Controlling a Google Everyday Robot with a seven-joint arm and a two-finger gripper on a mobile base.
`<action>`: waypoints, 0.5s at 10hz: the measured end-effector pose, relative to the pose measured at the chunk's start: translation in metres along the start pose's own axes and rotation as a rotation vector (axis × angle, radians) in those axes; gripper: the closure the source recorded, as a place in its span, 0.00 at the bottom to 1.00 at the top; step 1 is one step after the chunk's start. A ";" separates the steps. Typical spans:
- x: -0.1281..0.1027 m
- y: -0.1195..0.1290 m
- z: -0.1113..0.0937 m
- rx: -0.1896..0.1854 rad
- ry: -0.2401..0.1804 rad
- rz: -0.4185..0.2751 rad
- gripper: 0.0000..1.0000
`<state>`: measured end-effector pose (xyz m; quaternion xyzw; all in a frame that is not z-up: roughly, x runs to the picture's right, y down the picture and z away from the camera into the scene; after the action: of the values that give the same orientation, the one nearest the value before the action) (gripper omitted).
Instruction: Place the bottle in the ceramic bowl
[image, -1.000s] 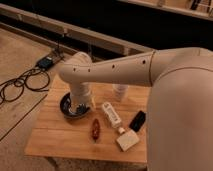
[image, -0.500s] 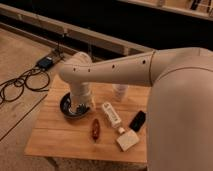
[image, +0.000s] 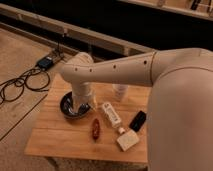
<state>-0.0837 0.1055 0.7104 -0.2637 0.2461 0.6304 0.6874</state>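
hand: the hand (image: 80, 107) hangs low over the ceramic bowl (image: 64, 110), fingers spread, holding nothing.
bottle: the bottle (image: 111, 114) lies flat on the tabletop (image: 55, 136) just beside the hand, outside the bowl.
step: likely the reach. Rise clear of the rim, shift over the bottle, and close across its narrow width near the middle.
change: the arm has just begun to shift slightly right; bottle and bowl sit as they did a second ago.

No lettering can be read anywhere, neither on the bottle (image: 111, 114) with its greyish label nor on the gripper (image: 80, 106) down at the ceramic bowl (image: 64, 103).
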 end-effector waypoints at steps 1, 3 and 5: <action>0.000 -0.015 0.005 0.005 0.009 -0.012 0.35; -0.003 -0.048 0.017 -0.009 0.012 -0.054 0.35; -0.006 -0.072 0.025 -0.029 0.011 -0.090 0.35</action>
<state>-0.0125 0.1132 0.7369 -0.2881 0.2286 0.6009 0.7097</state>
